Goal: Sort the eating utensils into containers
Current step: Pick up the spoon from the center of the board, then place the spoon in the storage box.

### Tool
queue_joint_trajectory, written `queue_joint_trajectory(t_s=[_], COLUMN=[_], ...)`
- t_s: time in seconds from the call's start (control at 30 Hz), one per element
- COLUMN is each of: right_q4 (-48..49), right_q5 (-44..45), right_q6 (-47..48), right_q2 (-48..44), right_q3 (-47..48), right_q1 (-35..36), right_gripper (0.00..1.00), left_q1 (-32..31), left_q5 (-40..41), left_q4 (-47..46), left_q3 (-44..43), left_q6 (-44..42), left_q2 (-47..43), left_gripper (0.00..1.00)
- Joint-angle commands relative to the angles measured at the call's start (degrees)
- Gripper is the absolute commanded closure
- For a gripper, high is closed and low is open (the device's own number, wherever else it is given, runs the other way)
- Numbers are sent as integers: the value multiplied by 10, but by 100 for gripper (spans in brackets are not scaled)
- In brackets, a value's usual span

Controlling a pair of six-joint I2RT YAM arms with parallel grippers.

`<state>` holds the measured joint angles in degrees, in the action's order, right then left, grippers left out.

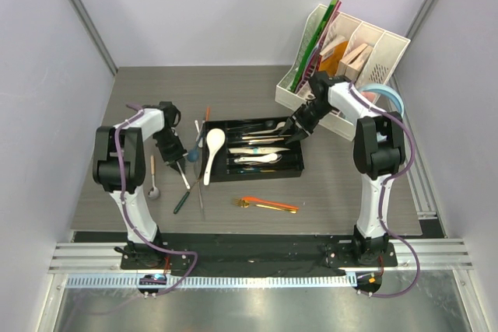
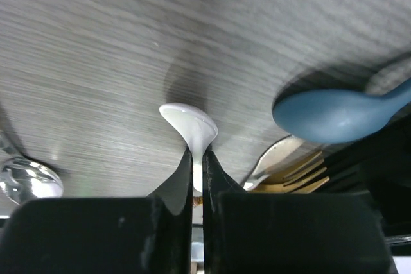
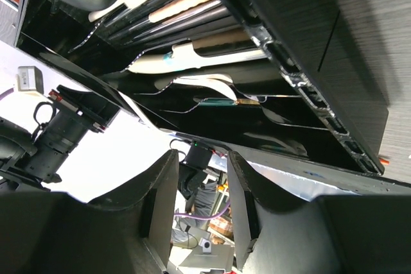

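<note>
I had my left gripper point(image 2: 199, 155) pinched tight on the thin end of a white utensil point(image 2: 189, 123) just left of the black tray point(image 1: 257, 178), probably for a clean lift. My right gripper point(image 3: 200, 190) hung spread and empty over the tray's right end, clear of that reach.

The left gripper point(image 2: 198, 156) pinches a white spoon handle point(image 2: 191, 125) between its 2 closed fingers, over the grey table point(image 2: 96, 43). Right of that handle lie a blue spoon point(image 2: 334, 115) and, lower, gold fork tines point(image 2: 302, 178). Left of it and lower lies a steel spoon point(image 2: 29, 183).
</note>
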<state>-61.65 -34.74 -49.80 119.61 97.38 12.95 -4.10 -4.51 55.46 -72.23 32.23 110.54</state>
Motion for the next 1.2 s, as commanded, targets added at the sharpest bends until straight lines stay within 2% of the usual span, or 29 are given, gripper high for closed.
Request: queue_joint_trajectory(t_s=[0.0,0.1,0.23,0.33,0.47,0.7,0.87,1.07,1.17], right_q4=[11,12,12,12,12,9,7,-1,-1], right_q5=[-15,-13,-7,-4,5,3,2,0,-12], right_q6=[8,13,20,23,23,25,30,35,30], right_q2=[-32,-35,-40,-40,-39,-39,-43,-63,-82], right_q3=[-8,-18,-39,-51,-58,-51,-49,-66,-72], right_q1=[-6,-13,-22,-28,-34,-49,-75,-115,-122], right_gripper=[59,59,59,59,59,59,59,60,60], left_q1=[-5,-6,-11,-24,-53,-185,-294,-352,-383], left_q5=[-23,15,92,146,154,216,292,310,333], left_q4=[-18,5,60,88,112,127,129,91,73], left_q3=[17,-5,-74,-140,-201,-274,-292,-302,-337], left_q6=[-14,-15,-37,-76,-105,-180,-240,-286,-319], left_q2=[34,-8,-73,-81,-81,-46,-16,10,36], left_gripper=[100,100,100,100,100,100,100,100,100])
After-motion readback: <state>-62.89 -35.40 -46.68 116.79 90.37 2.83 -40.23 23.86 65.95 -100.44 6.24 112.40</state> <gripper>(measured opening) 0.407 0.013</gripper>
